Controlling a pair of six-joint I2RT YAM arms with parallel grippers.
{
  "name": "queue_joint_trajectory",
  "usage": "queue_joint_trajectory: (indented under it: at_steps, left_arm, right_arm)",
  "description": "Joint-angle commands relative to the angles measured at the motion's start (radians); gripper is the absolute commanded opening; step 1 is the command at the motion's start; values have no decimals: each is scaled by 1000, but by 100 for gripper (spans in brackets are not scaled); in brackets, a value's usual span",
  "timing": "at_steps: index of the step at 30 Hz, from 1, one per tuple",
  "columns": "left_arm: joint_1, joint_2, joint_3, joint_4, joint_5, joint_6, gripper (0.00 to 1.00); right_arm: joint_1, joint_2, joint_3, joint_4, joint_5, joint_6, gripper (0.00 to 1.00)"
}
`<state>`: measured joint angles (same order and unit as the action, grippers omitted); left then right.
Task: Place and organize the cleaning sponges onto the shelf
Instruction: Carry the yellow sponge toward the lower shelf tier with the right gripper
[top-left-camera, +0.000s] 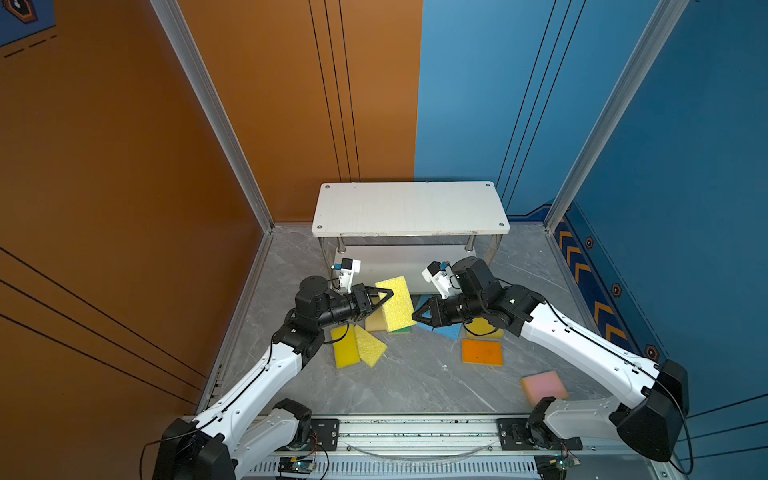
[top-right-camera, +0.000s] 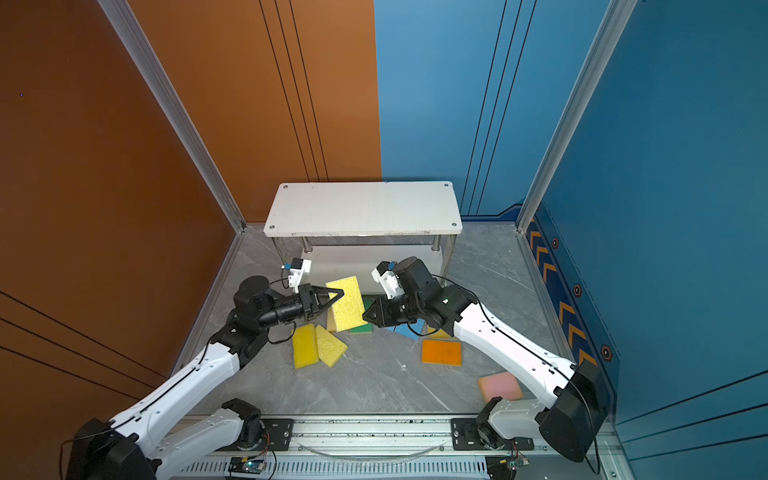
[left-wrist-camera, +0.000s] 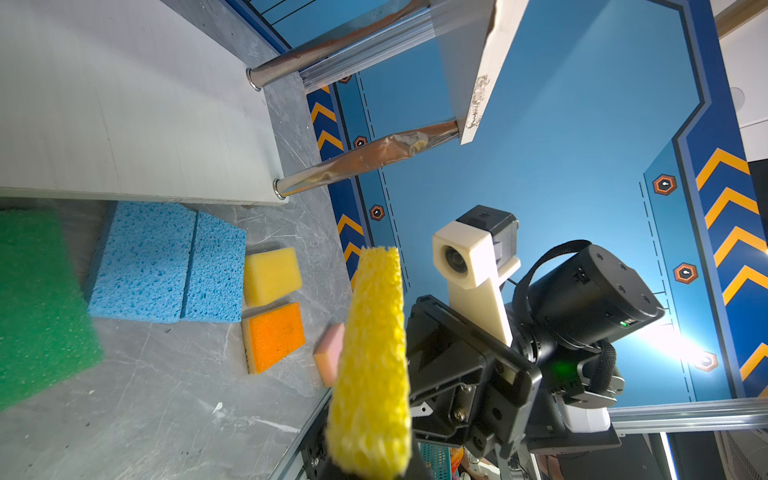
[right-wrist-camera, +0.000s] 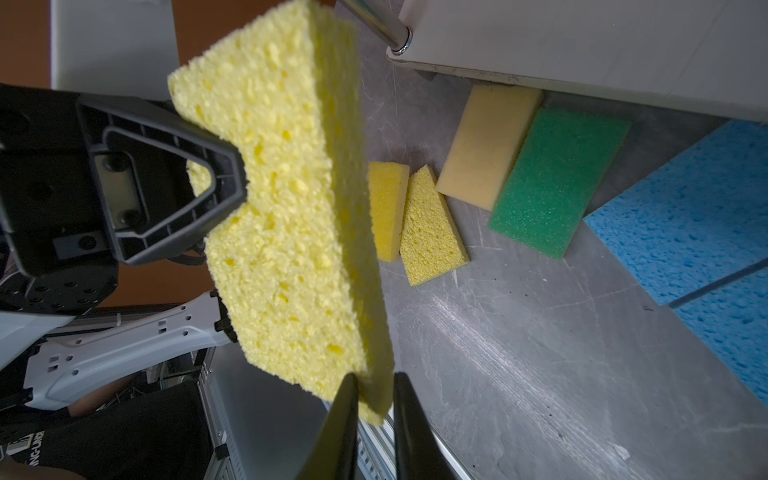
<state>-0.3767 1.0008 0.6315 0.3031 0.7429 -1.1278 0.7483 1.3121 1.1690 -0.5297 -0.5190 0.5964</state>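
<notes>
Grey tabletop (top-left-camera: 415, 382) with the white shelf (top-left-camera: 409, 208) at 12 o'clock. At centre, off the shelf, the upright yellow sponge (top-left-camera: 399, 305) is gripped by the left tool (top-left-camera: 385, 297) from 9 o'clock with the right tool (top-left-camera: 417, 316) part open at its edge from 3 o'clock. The orange sponge (top-left-camera: 482, 352) and pink sponge (top-left-camera: 543, 386) lie flat towards 5 o'clock.

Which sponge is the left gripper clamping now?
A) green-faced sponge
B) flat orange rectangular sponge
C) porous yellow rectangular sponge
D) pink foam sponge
C: the left gripper is shut on the porous yellow rectangular sponge, held on edge in the air. The orange sponge, green-faced sponge and pink sponge lie on the grey tabletop.
</notes>
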Motion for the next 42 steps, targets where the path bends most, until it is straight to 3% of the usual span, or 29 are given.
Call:
queue_joint_trajectory:
  at_steps: [1, 7, 11, 13, 21, 28, 29, 35, 38, 42]
  left_arm:
    - [13, -14, 4, 30, 24, -5, 8]
    - [15, -18, 2, 32, 24, -6, 8]
    - [15, -18, 0, 36, 24, -10, 7]
    - [17, -16, -1, 39, 24, -12, 7]
    - [21, -17, -18, 62, 26, -26, 7]
    - [34, -18, -24, 63, 33, -25, 8]
    - [39, -19, -30, 62, 35, -25, 11]
    - [83, -42, -38, -71, 23, 40, 53]
    - [87, -64, -19, -202, -6, 118, 66]
    - [87, -107, 0, -363, -84, 210, 73]
  right_arm:
    - [6, 0, 2, 40, -7, 14, 19]
    - [8, 1, -11, 84, -29, 39, 28]
    - [8, 9, -16, 100, -32, 46, 29]
    - [9, 12, -17, 105, -29, 47, 27]
    - [19, 14, -20, 110, -18, 49, 3]
    - [29, 1, -34, 111, 28, 58, 0]
    - [29, -3, -39, 112, 42, 62, 0]
    - [20, -28, -76, 134, 111, 116, 0]
    - [16, -27, -99, 163, 142, 152, 0]
    - [8, -5, -132, 222, 202, 214, 0]
